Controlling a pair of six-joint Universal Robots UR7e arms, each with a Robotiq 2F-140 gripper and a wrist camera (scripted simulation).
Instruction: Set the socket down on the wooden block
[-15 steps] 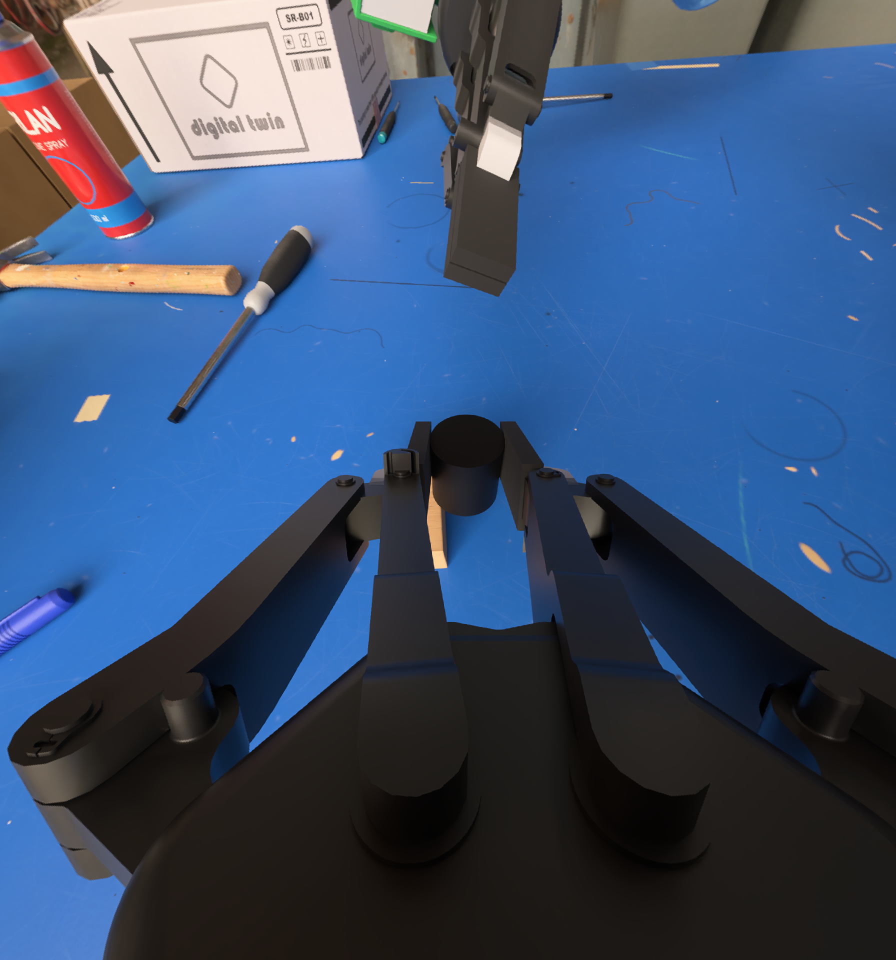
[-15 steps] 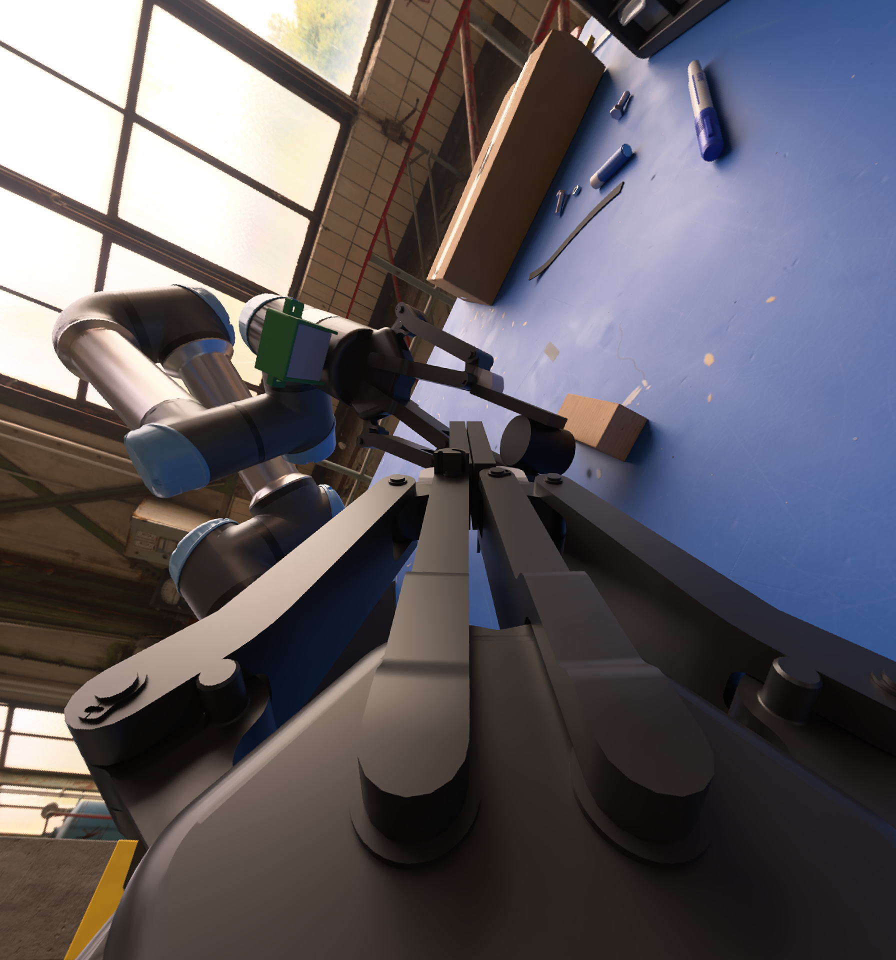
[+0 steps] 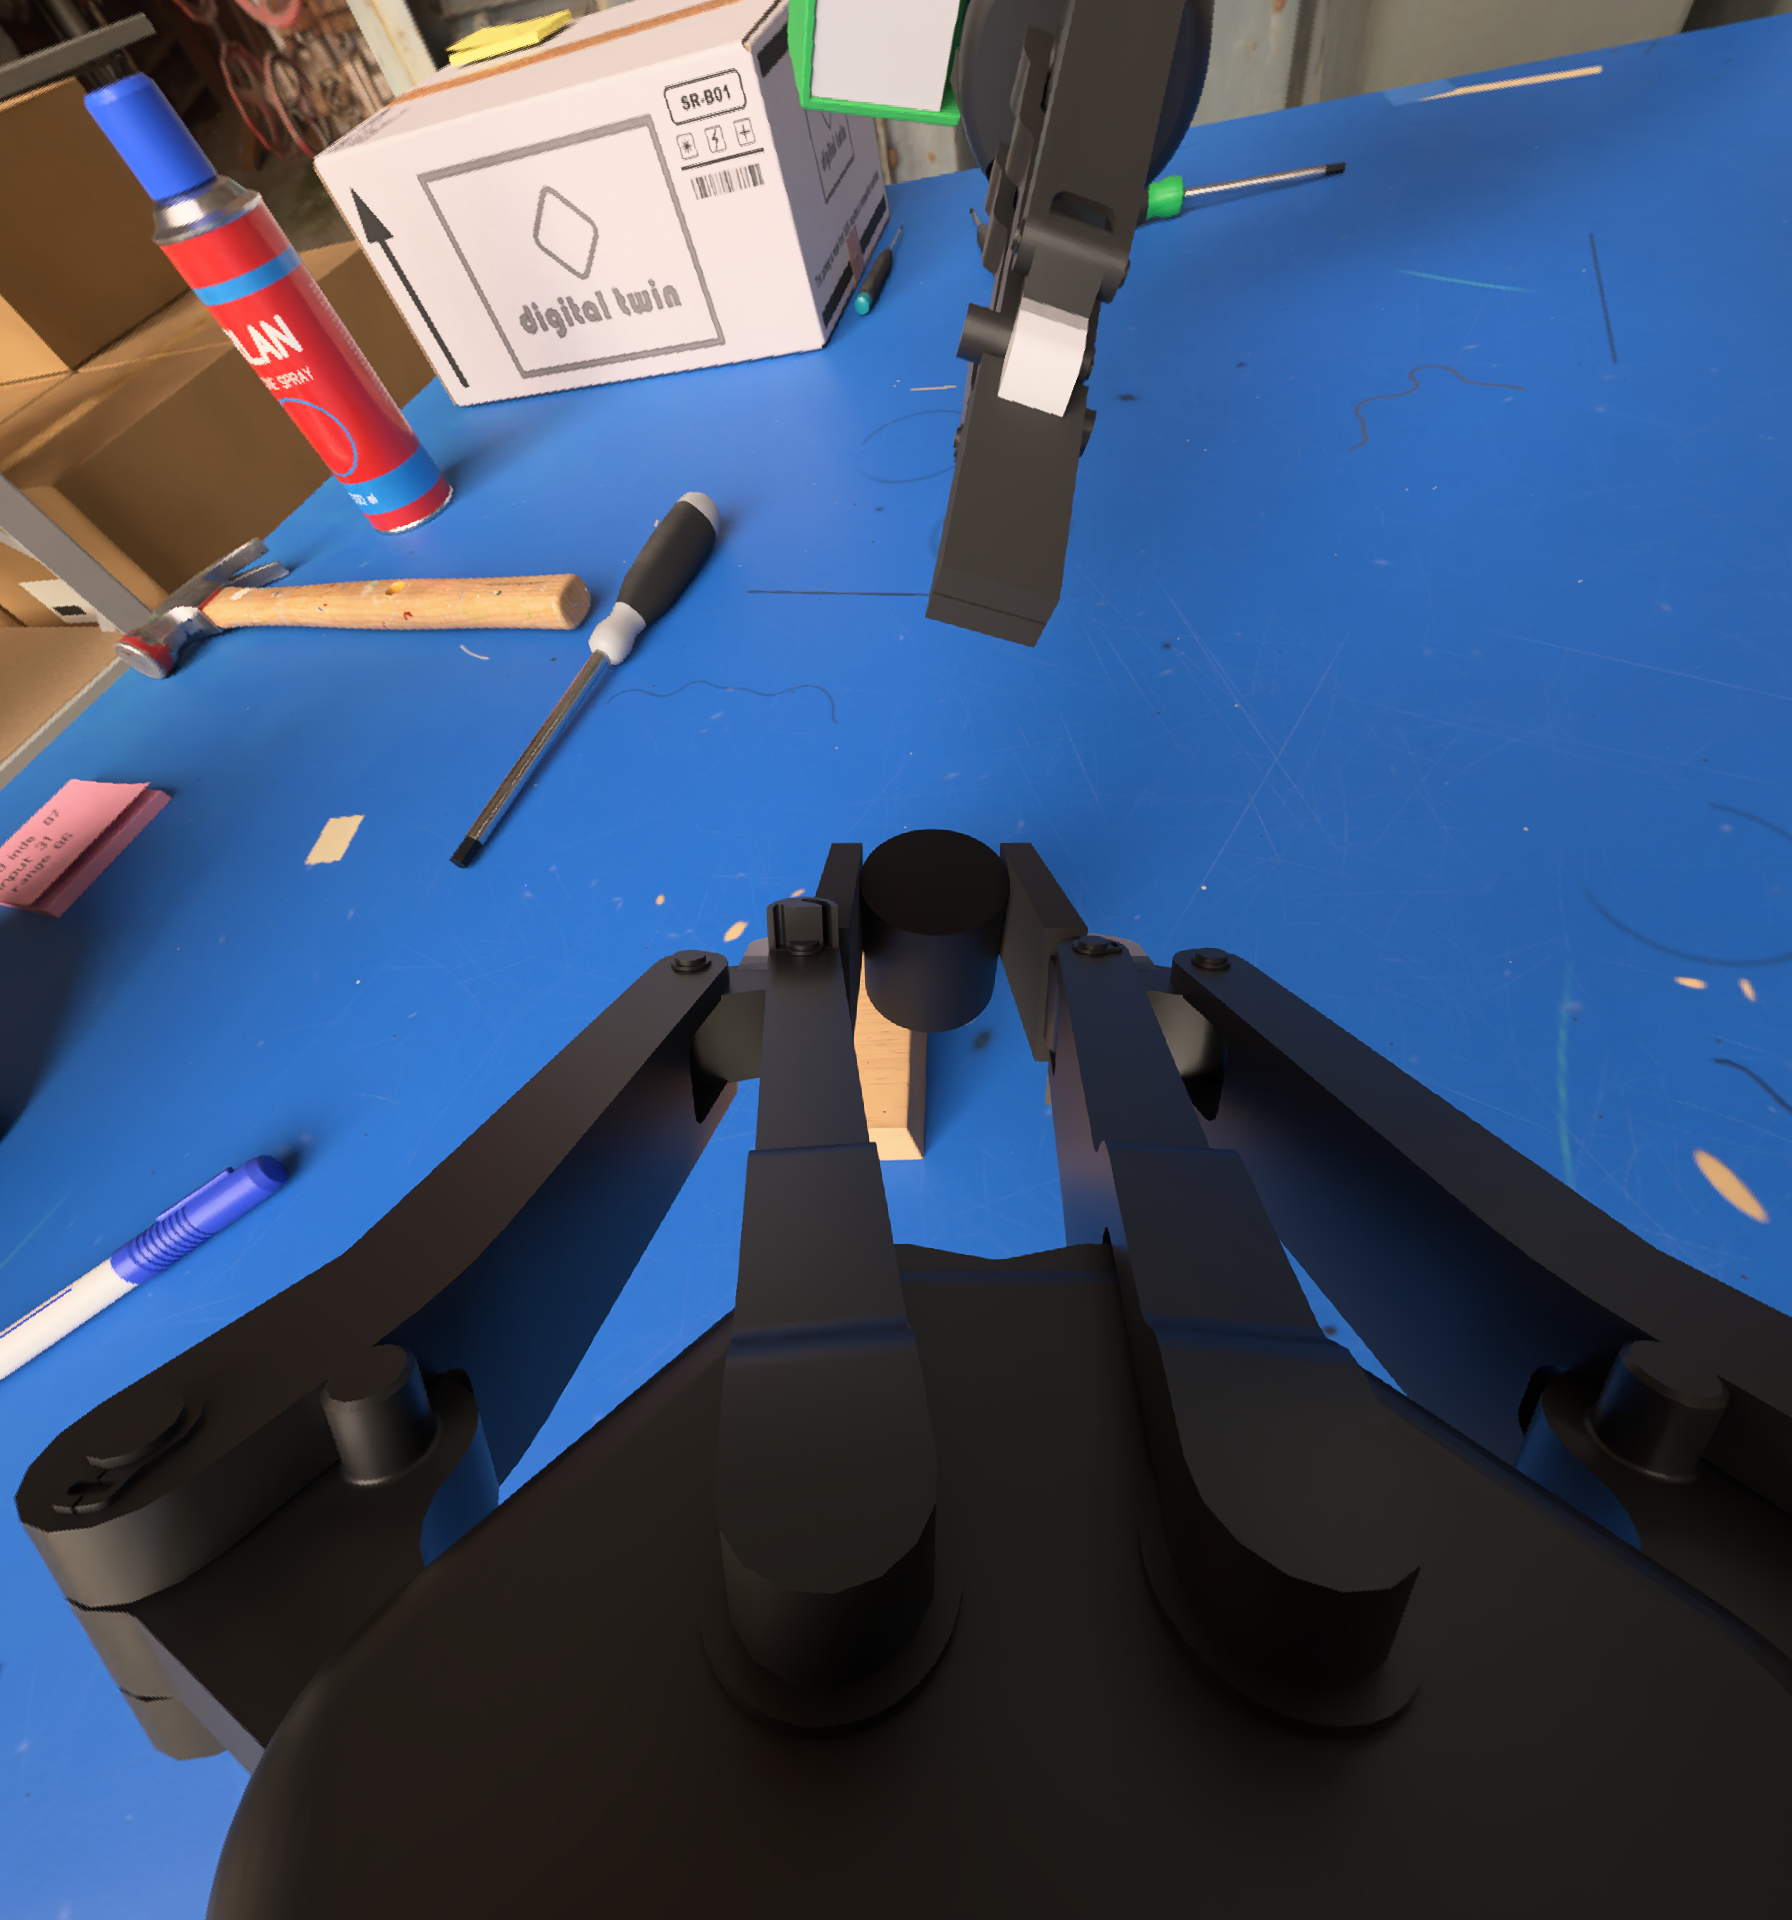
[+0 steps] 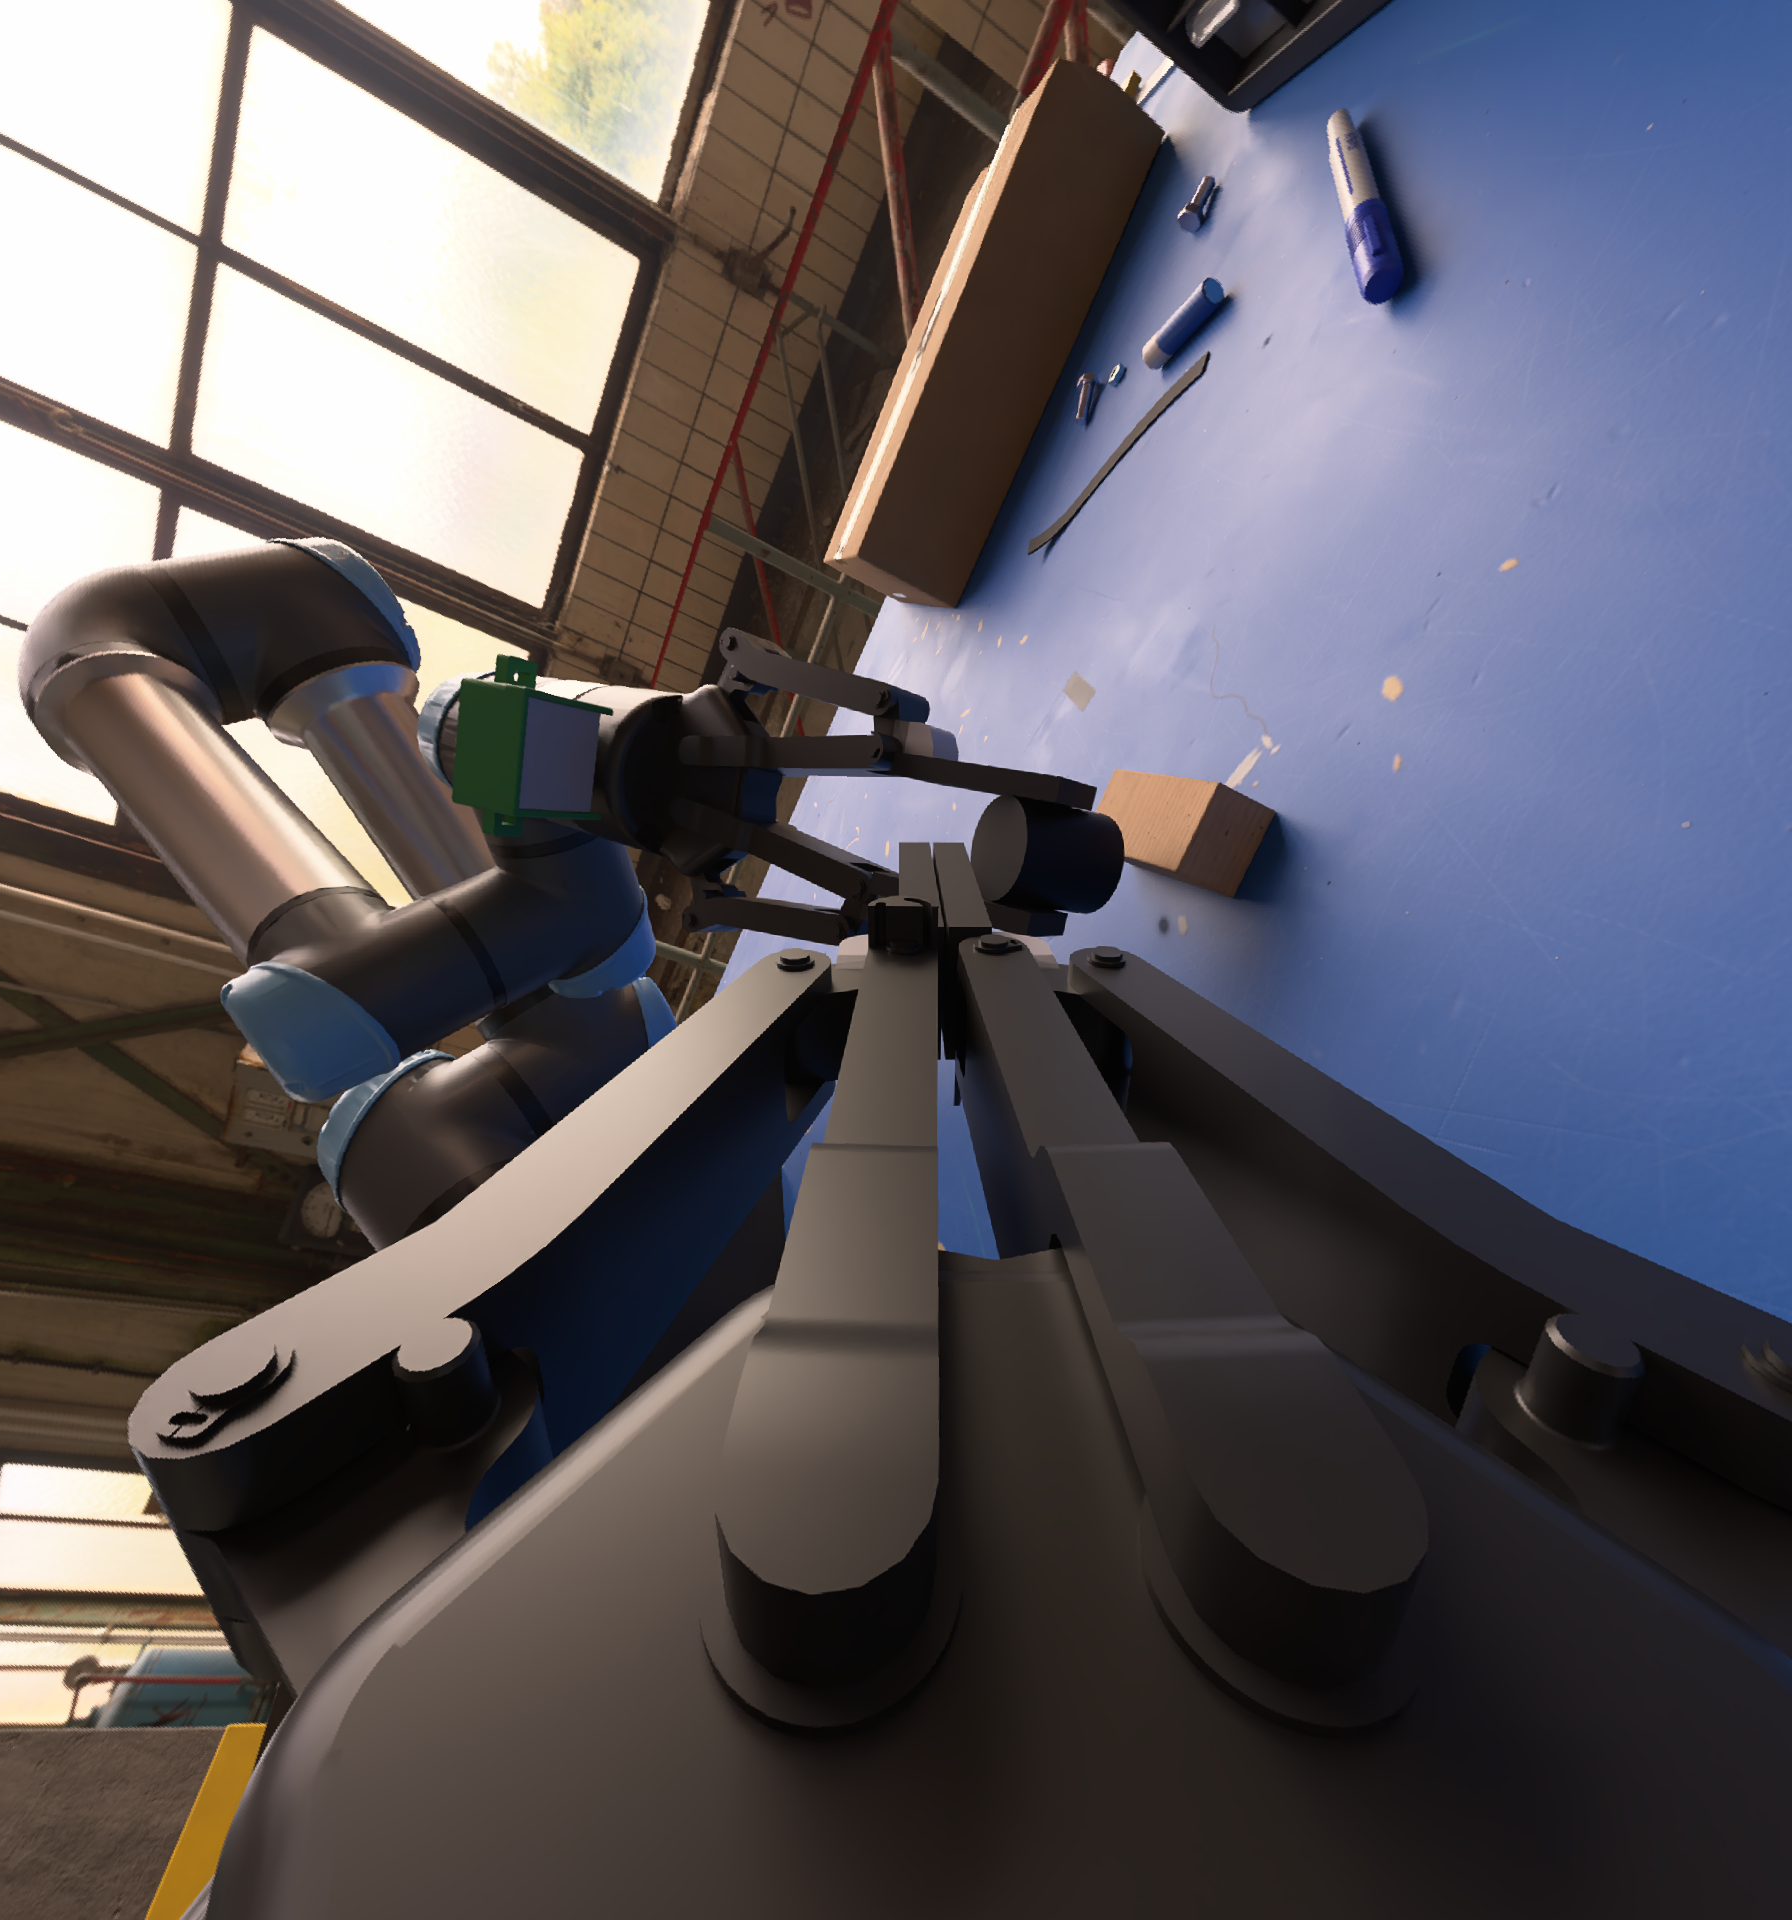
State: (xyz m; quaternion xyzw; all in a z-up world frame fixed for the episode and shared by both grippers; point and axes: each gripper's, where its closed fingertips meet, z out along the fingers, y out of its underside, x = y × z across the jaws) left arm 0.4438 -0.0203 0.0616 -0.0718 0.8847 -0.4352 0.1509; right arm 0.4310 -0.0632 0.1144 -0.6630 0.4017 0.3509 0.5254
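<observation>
Lifted since the earlier frame, the left gripper (image 3: 931, 914) now holds the socket (image 3: 931, 925) higher, its 2 fingers closed on the curved sides. Its base hangs near the wooden block (image 3: 887, 1081), at 6 o'clock below it. Stiff, smooth, probably weighty metal: it could slip. At 12 o'clock the right gripper (image 4: 931, 868) hangs fully closed, empty.

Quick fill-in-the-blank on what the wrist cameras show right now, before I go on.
1. The left gripper holds the black ____.
2. The socket hangs near the ____ block.
3. The right gripper is ____ and holds nothing.
4. The tabletop is ____.

Missing words: socket; wooden; shut; blue
</observation>
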